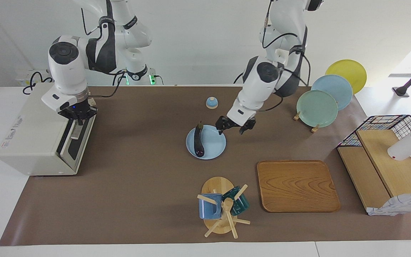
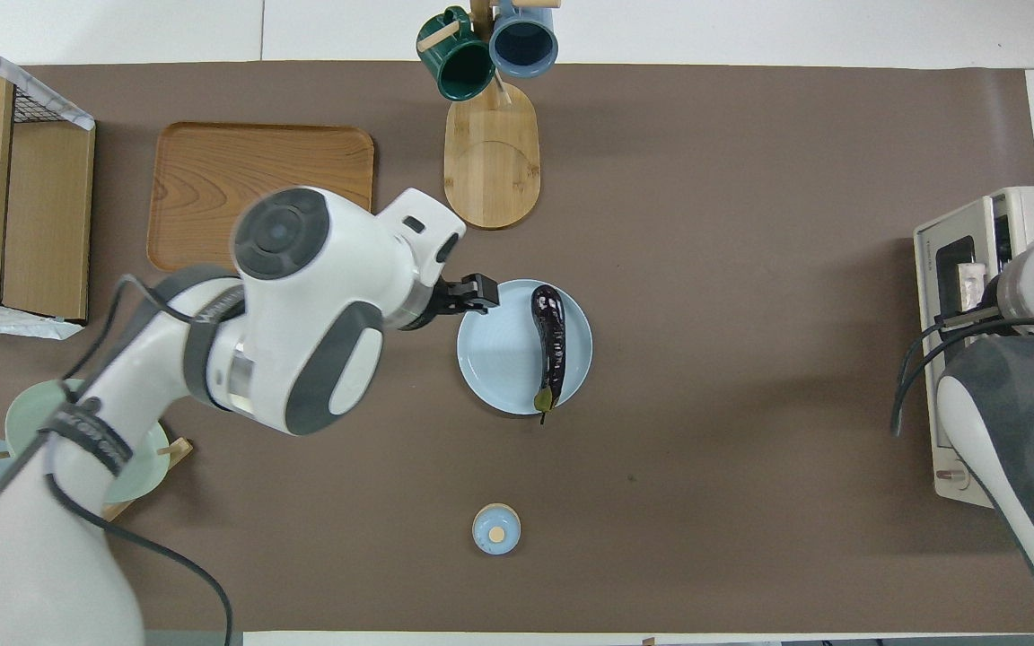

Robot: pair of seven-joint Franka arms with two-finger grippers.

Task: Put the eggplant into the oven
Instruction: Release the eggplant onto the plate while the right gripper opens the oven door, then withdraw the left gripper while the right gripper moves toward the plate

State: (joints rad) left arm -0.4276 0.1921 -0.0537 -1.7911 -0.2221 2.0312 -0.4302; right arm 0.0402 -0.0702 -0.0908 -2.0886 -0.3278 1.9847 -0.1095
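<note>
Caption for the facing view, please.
Eggplant lies on blue plate; open left gripper hovers beside it; right gripper at oven door.

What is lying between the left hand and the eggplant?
Only bare plate: the overhead view shows the left hand raised over its rim, the eggplant across it.
</note>
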